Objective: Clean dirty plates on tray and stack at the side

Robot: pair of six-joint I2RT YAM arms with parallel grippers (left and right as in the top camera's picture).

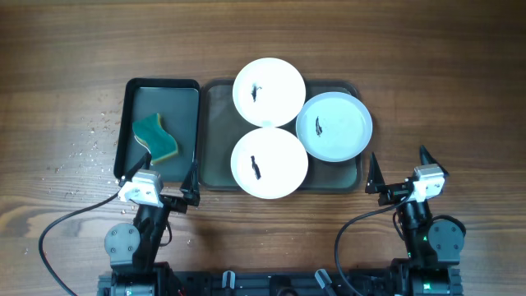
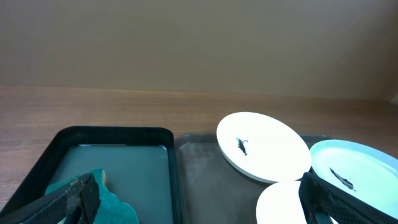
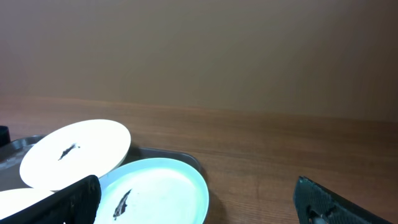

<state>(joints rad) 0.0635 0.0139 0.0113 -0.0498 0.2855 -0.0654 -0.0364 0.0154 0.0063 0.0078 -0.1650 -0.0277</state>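
Note:
Three white plates lie on the grey-green tray [image 1: 215,136], each with a dark smudge at its centre: a far one [image 1: 269,91], a right one [image 1: 334,126] and a near one [image 1: 269,163]. The far plate [image 2: 263,146] and right plate [image 2: 354,177] also show in the left wrist view, and the right plate [image 3: 155,193] fills the lower left of the right wrist view. My left gripper [image 1: 158,177] stands open near the front edge of the black tray. Just off the grey-green tray's near right corner, my right gripper [image 1: 400,168] is open and holds nothing.
A narrower black tray [image 1: 161,90] lies left of the grey-green one, with a teal and yellow sponge [image 1: 155,137] in it. White specks [image 1: 90,144] dot the wood left of it. Bare wooden table [image 1: 460,90] extends to the right and behind.

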